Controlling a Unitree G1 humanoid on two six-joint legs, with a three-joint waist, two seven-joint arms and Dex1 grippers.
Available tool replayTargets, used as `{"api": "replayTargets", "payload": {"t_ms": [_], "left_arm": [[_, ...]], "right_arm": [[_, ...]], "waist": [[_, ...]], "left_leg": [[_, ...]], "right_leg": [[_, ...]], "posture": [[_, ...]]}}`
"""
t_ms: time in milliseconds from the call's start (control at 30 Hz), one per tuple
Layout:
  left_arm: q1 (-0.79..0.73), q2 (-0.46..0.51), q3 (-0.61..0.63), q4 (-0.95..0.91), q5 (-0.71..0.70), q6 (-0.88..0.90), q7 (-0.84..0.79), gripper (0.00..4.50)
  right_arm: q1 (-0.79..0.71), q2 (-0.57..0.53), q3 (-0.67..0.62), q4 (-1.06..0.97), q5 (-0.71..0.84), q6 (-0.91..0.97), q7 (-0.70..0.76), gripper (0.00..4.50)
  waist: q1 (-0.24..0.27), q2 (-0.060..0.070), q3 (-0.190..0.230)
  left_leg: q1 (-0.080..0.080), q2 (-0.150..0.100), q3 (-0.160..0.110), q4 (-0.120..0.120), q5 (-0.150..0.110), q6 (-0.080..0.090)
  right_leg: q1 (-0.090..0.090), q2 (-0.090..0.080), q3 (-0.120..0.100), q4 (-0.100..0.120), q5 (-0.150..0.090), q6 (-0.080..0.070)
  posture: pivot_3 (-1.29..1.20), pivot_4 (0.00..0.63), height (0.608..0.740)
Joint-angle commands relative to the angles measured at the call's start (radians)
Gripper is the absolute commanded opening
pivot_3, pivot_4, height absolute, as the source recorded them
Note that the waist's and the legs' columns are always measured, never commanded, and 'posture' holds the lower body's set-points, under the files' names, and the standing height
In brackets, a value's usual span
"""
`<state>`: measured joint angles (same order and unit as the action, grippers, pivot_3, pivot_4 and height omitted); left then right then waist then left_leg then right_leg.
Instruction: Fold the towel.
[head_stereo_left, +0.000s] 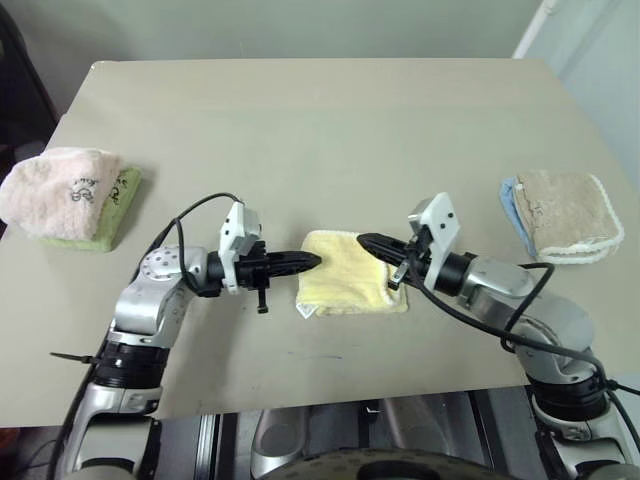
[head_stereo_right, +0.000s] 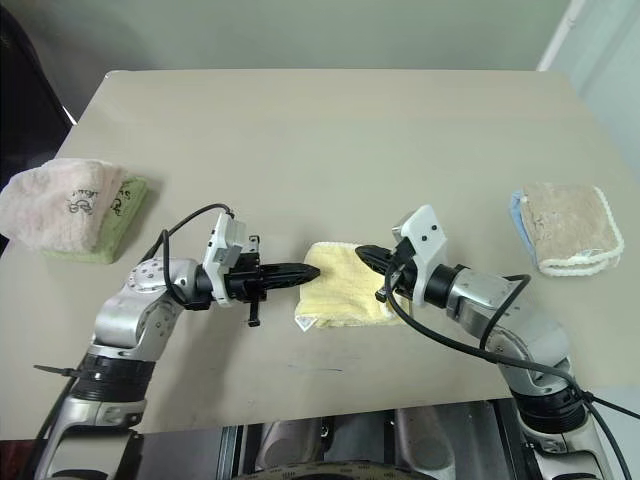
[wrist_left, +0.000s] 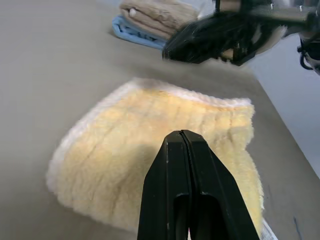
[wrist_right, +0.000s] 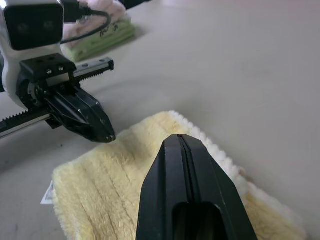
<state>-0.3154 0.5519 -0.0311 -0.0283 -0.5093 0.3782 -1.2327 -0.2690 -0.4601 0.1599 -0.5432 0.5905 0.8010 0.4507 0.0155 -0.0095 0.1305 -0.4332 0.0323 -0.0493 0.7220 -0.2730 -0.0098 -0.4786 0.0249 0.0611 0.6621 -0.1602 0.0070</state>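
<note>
We are looking down on a beige table (head_stereo_left: 320, 120). The towel (head_stereo_left: 345, 285) — pale yellow and fluffy — is lying flat near the table's front edge, midway between our two arms. It is folded into a compact, nearly square pad, so no long axis is standing out; its small white tag (head_stereo_left: 304, 311) is poking out at the front-left corner.

Our left gripper (head_stereo_left: 312, 260) is reaching in level from the left, its tip hovering at the towel's left edge, fingers pressed fully together and holding nothing. Our right gripper (head_stereo_left: 365, 241) is coming in from the right over the towel's back-right corner — also clamped together and empty.

A pink towel (head_stereo_left: 58, 190) on a green one is sitting far left; a beige-and-blue stack (head_stereo_left: 562, 215) far right.
</note>
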Motion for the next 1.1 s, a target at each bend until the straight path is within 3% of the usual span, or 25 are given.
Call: {"api": "replayTargets", "payload": {"t_ms": [33,267,567,700,800,867,1100], "left_arm": [[0.002,-0.054,-0.052,0.013,0.049,-0.080,0.021,0.03],[0.042,-0.137,-0.119,0.182,0.162,-0.244,0.054,0.03],[0.042,-0.216,-0.075,0.281,0.121,-0.250,0.063,0.03],[0.037,-0.188,-0.042,0.219,0.028,-0.139,0.010,0.03],[0.030,-0.145,-0.022,0.161,-0.029,-0.054,-0.019,0.00],[0.016,-0.113,0.008,0.107,-0.099,0.045,-0.017,0.40],[-0.066,-0.064,0.110,0.001,-0.268,0.265,0.057,2.76]], "right_arm": [[-0.023,0.023,0.028,0.027,-0.051,-0.047,0.005,0.00],[0.045,0.007,0.108,0.114,-0.178,-0.141,0.044,0.00],[0.070,0.031,0.125,0.265,-0.301,-0.251,0.047,0.00],[0.062,0.050,0.056,0.232,-0.234,-0.221,0.063,0.00],[0.054,0.047,-0.001,0.190,-0.163,-0.182,0.096,0.52],[0.045,0.038,-0.034,0.154,-0.115,-0.147,0.116,1.18],[-0.010,0.008,-0.191,0.049,0.113,0.017,0.139,3.61]], "waist": [[-0.001,0.000,0.000],[-0.003,0.000,0.000],[-0.001,0.003,-0.001],[-0.006,0.003,-0.001],[-0.006,0.003,-0.001],[-0.006,0.004,-0.001],[-0.005,0.004,-0.001]], "left_leg": [[0.000,0.000,0.000,0.000,0.000,0.000],[-0.002,0.001,0.000,0.002,0.000,0.000],[0.005,0.000,-0.002,0.012,-0.003,0.004],[0.008,0.000,-0.002,0.012,-0.006,0.004],[0.006,0.000,-0.001,0.012,-0.006,0.003],[0.003,0.000,-0.001,0.012,-0.006,0.003],[-0.003,0.000,0.001,0.012,-0.007,0.003]], "right_leg": [[0.000,0.000,0.000,0.000,0.000,0.000],[-0.001,0.000,-0.001,0.000,0.001,0.000],[0.011,0.000,-0.001,0.000,0.000,0.006],[0.013,0.000,-0.001,0.000,0.000,0.007],[0.011,0.000,-0.001,-0.001,0.000,0.007],[0.009,0.000,-0.001,-0.001,0.000,0.007],[0.003,0.000,0.000,-0.001,-0.001,0.006]], "posture": [[0.00,0.150,0.703],[0.00,0.150,0.703],[0.00,0.150,0.703],[0.00,0.150,0.703],[0.00,0.150,0.703],[0.00,0.150,0.703],[0.00,0.150,0.703]]}}
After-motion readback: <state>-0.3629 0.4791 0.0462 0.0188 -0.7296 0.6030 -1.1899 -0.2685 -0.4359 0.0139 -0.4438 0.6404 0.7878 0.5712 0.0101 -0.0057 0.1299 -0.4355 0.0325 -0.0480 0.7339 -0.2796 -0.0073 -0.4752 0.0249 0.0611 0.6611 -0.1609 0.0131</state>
